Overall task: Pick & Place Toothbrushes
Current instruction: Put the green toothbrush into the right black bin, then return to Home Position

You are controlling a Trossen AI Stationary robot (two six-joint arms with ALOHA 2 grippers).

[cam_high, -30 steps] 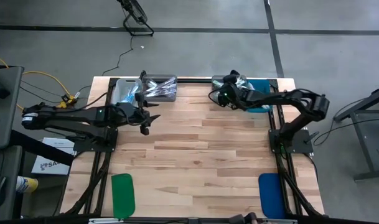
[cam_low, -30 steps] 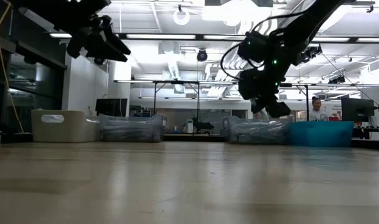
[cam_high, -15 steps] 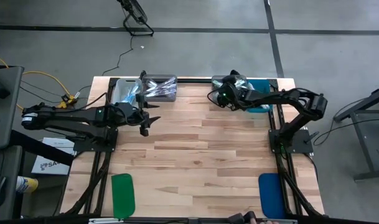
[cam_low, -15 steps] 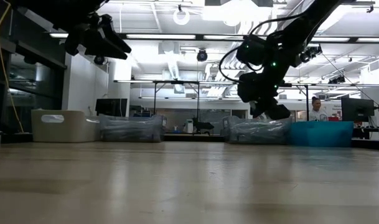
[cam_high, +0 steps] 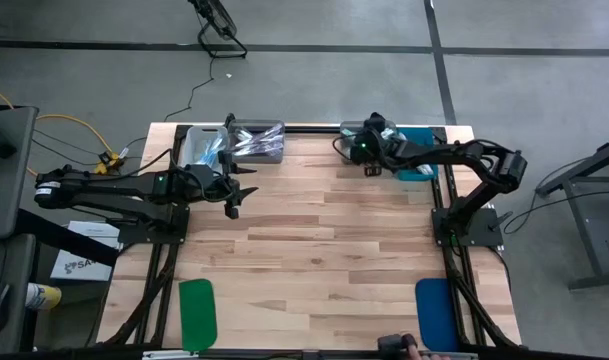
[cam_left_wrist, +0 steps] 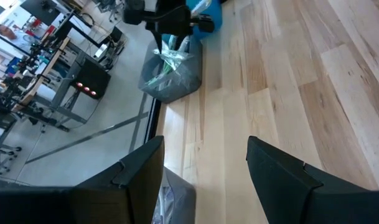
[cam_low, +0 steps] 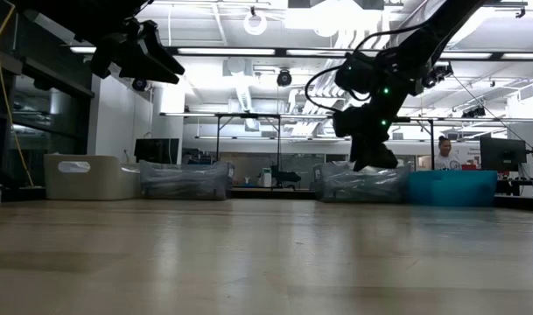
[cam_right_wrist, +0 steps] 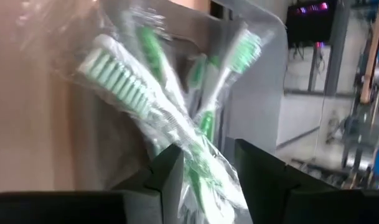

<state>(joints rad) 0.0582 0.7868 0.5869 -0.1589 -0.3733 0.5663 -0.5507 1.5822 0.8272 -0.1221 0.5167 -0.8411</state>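
Holding wrapped green toothbrushes [cam_right_wrist: 177, 118]: clear bin [cam_right_wrist: 264, 74], right pincer [cam_right_wrist: 205, 171] above.

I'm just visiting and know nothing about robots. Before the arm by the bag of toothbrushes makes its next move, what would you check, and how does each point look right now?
1. Right hand above the clear bin at the table's far edge: ok.
2. Right hand open: ok, there is a gap between its fingers in the right wrist view.
3. Green toothbrushes in clear wrap lie just ahead of those fingers: ok.
4. Whether a toothbrush is held: cannot tell; the wrapped ones reach into the gap.
5. Left hand open, nothing in it, well apart over the table's left side: ok.
6. Blue bin beside the clear one, its inside hidden: cannot tell.
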